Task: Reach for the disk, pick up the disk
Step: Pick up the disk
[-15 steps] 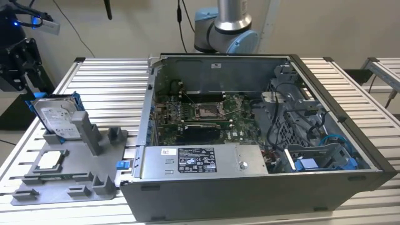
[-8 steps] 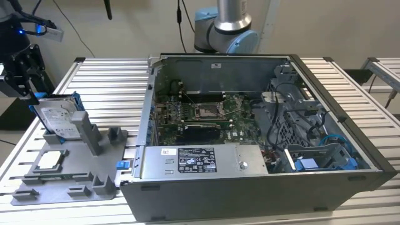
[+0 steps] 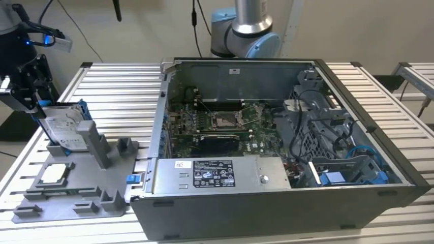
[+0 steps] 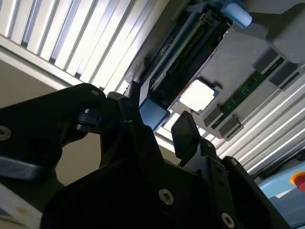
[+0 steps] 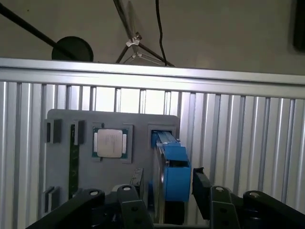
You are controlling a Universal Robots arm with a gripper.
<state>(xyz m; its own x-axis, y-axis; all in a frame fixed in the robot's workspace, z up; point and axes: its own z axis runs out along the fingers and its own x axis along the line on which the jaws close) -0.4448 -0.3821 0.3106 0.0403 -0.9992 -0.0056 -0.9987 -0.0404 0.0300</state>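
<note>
Black gripper (image 5: 167, 175) fingers spread, straddling upright silver rectangular metal disk (image 3: 62, 129) in blue plastic bracket, not clamped; disk stands on grey plastic tray (image 3: 88, 183)

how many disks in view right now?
1. The disk stands on edge in the gray fixture at the exterior view's left, between the open fingers of the end effector. The case may hide more in its bays.
</note>
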